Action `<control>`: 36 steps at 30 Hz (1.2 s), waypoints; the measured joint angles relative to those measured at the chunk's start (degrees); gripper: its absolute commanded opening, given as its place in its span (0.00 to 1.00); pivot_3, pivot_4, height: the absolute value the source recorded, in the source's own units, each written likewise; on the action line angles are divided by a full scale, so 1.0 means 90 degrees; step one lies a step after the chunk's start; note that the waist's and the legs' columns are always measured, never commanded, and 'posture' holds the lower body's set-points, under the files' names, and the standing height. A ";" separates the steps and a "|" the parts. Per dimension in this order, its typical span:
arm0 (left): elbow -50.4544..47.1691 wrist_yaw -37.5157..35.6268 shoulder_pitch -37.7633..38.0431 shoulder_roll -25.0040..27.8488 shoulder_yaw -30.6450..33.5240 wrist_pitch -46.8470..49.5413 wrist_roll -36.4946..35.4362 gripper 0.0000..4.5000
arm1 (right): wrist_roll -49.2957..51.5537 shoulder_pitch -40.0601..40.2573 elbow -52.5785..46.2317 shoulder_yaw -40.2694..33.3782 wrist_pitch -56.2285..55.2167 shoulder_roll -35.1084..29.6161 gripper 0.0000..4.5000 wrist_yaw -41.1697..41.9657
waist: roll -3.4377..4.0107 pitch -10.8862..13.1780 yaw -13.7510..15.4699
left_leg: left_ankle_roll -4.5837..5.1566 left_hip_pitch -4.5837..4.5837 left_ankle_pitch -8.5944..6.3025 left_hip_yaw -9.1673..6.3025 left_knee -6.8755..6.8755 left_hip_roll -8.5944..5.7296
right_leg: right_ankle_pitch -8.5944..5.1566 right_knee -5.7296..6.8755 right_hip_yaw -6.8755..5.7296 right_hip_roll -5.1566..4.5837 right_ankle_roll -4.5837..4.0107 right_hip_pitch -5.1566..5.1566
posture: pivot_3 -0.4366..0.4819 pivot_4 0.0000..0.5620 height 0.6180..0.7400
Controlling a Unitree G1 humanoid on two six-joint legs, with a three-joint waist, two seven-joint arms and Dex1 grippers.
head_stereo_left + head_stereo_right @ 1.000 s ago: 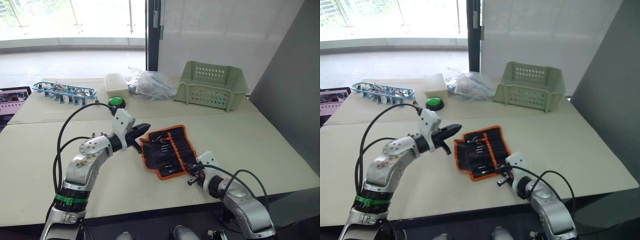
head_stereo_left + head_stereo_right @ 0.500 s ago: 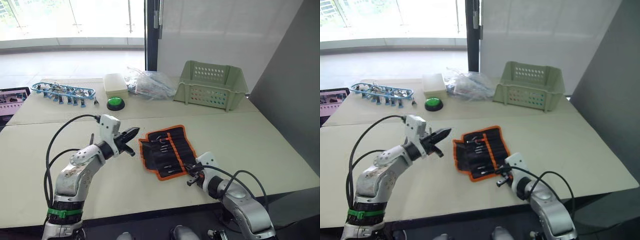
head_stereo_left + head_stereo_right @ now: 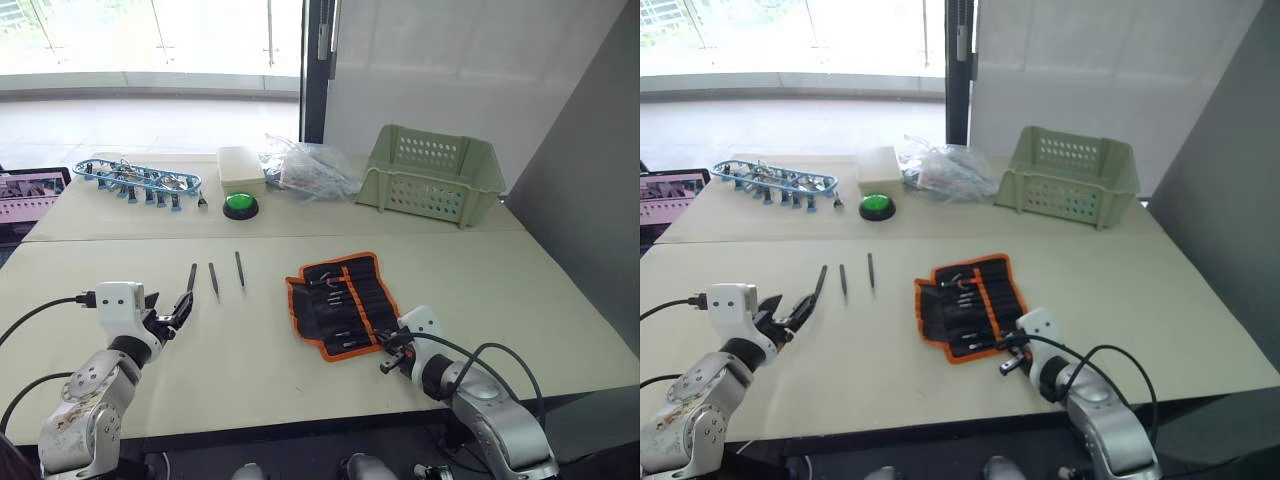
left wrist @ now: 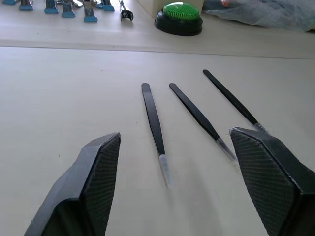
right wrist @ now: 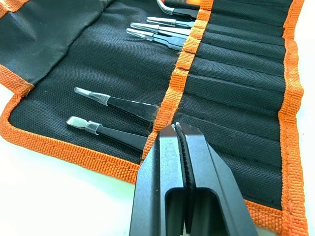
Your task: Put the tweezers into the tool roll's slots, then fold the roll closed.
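Three loose tweezers (image 4: 153, 119) lie just ahead of the left pincer (image 4: 182, 162), its fingers spread apart. The right pincer (image 5: 183, 147), fingers pressed together, hovers at the tool roll (image 5: 236, 73) edge. Its wrist view reveals tweezers already slotted inside.

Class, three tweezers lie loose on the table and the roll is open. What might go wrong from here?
1. The loose tweezers lie flat and close together; the open left gripper may nudge a neighbour.
2. The shut right gripper rests at the tool roll's orange edge and could drag it.
3. Stowed tips protrude from the slots and might snag during folding.
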 measured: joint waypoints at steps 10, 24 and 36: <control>0.0878 0.0449 -0.0702 0.0080 -0.0543 0.0290 0.0608 0.86 | 0.0012 0.0015 -0.0041 -0.0006 0.0002 -0.0012 0.00 0.0015 | -0.0005 -0.0006 0.0006 | 0.0002 -0.0008 0.0001 0.0021 -0.0003 -0.0002 | 0.0042 0.0003 -0.0002 0.0000 0.0016 0.0002 | 0.48 0.27 0.87; 0.1949 0.0302 -0.1387 0.0076 -0.0799 -0.0092 0.1089 0.01 | 0.0009 0.0145 -0.0120 -0.0077 0.0010 0.0002 0.00 -0.0190 | 0.0046 -0.0030 0.0118 | 0.0000 0.0012 0.0000 0.0021 -0.0001 -0.0011 | 0.0041 -0.0010 -0.0004 -0.0011 0.0016 0.0005 | 0.48 0.27 0.87; 0.1742 -0.0157 -0.1762 0.0523 -0.0974 -0.0972 0.1318 0.01 | 0.0049 0.0128 -0.0143 -0.0057 0.0010 0.0029 0.00 -0.0159 | 0.0002 -0.0011 0.0095 | 0.0002 -0.0022 0.0002 0.0023 -0.0001 -0.0002 | 0.0053 -0.0001 -0.0006 0.0002 0.0017 -0.0003 | 0.48 0.27 0.87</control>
